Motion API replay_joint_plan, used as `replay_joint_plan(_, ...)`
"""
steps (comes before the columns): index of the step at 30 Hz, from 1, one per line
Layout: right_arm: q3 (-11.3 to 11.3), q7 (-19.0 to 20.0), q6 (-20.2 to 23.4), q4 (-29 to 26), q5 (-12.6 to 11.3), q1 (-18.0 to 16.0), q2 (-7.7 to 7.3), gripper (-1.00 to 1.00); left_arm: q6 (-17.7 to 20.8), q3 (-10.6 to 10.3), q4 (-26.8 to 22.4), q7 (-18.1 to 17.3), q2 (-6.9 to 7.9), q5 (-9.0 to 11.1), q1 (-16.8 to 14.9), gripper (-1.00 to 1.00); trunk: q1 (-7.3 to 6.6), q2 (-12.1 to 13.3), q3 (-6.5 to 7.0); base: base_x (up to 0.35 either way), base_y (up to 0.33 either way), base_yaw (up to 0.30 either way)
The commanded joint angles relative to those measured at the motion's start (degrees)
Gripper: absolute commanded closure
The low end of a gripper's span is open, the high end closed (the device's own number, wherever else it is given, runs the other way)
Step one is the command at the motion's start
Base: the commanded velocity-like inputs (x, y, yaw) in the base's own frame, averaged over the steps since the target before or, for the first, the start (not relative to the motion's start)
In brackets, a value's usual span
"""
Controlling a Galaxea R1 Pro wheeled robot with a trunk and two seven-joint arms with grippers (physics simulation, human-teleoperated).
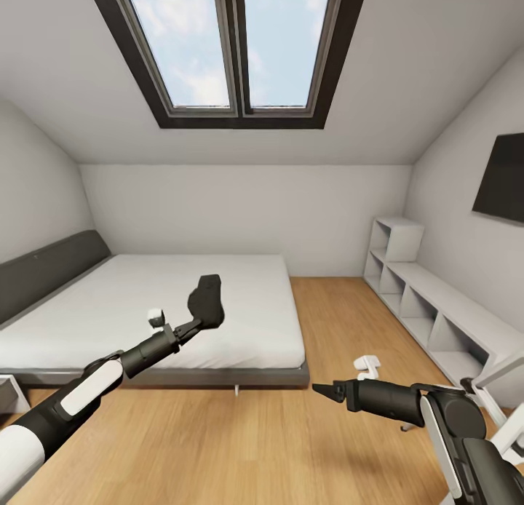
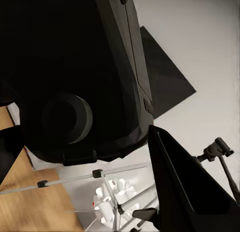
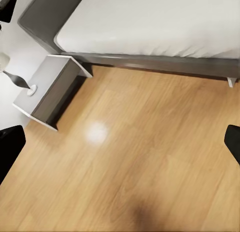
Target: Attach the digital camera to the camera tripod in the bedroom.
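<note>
The digital camera [image 1: 206, 299] is pinched in the left hand [image 1: 191, 329], raised over the bed [image 1: 240, 323]. The right hand [image 1: 325, 392] is spread, empty. Tripod [image 2: 112, 189] legs lie beyond; a loose pinch risks dropping the camera.

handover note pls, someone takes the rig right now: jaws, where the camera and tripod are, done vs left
Left gripper: shut on the digital camera, held raised in front of the bed.
Right gripper: jaws open, empty, low above the wood floor.
Camera tripod: its silver legs and black pan handle show past the camera in the left wrist view.
Done: camera picked up.
Left: bring the camera to the tripod's head and attach it.
</note>
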Motion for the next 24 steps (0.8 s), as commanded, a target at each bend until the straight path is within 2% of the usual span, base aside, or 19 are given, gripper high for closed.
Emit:
replay_joint_plan(1, -0.05, 0.24, 0.24, -0.03, 0.1, -0.05, 0.02, -1.0, 0.34, -0.23, 0.06, -0.15, 0.05, 0.97, -0.08, 1.0, -0.22, 0.37, 0.11, 0.0, 0.0, 0.0)
replay_joint_plan(5, 0.05, 0.2, -0.19, -0.06, 0.13, -0.03, 0.07, -1.0, 0.35, -0.23, 0.24, -0.11, 0.06, 2.81, -0.08, 1.0, -1.1, 1.97, 0.83, 0.0, 0.0, 0.0)
replay_joint_plan(11, 0.18, -0.02, -0.42, 0.02, 0.21, -0.02, 0.13, -1.0, 0.36, -0.47, 0.47, 0.04, -0.07, 3.68, -0.08, 1.0, -2.42, 4.38, 1.91, 0.0, 0.0, 0.0)
replay_joint_plan(13, 0.16, -0.29, -0.45, 0.31, 0.3, 0.0, 0.12, -1.0, 0.38, -0.65, 1.22, 0.43, -0.44, 3.76, -0.08, 1.0, -2.86, 5.18, 2.27, 0.0, 0.0, 0.0)
replay_joint_plan(15, 0.15, -1.37, -0.7, 1.73, 1.24, 0.0, 0.14, -1.0, 0.46, -0.83, 3.64, 1.48, -1.41, 3.83, -0.08, 1.0, -3.3, 5.98, 2.63, 0.0, 0.0, 0.0)
replay_joint_plan(16, 0.74, -5.38, -3.25, 7.01, 6.04, -0.01, 0.2, -1.0, 2.12, -0.99, 10.36, 3.49, -3.89, 3.87, -0.08, 1.0, -3.52, 6.39, 2.81, 0.0, 0.0, 0.0)
replay_joint_plan(18, 1.5, -7.39, -5.02, 9.38, 8.57, -0.03, 0.23, -1.0, 3.82, -1.07, 13.98, 4.4, -5.13, 3.82, -0.08, 1.0, -3.96, 7.19, 3.17, 0.0, 0.0, 0.0)
replay_joint_plan(19, 2.33, -9.38, -6.8, 11.56, 11.03, -0.04, 0.26, -1.0, 4.81, -1.13, 16.11, 4.97, -5.84, 3.77, -0.08, 1.0, -4.18, 7.59, 3.35, 0.0, 0.0, 0.0)
replay_joint_plan(20, 2.7, -10.37, -7.62, 12.58, 12.09, -0.04, 0.27, -1.0, 6.73, -1.31, 21.08, 6.42, -7.58, 3.63, -0.08, 1.0, -4.4, 7.99, 3.52, 0.0, 0.0, 0.0)
replay_joint_plan(22, 3.33, -12.33, -8.97, 14.79, 13.99, -0.03, 0.34, -1.0, 8.22, -1.61, 27.08, 8.21, -9.86, 3.48, -0.08, 1.0, -4.84, 8.79, 3.88, 0.0, 0.0, 0.0)
replay_joint_plan(24, 3.86, -14.33, -9.92, 17.99, 15.71, -0.01, 0.62, -1.0, 9.09, -1.95, 33.89, 10.24, -12.76, 3.15, -0.08, 1.0, -5.28, 9.59, 4.24, 0.0, 0.0, 0.0)
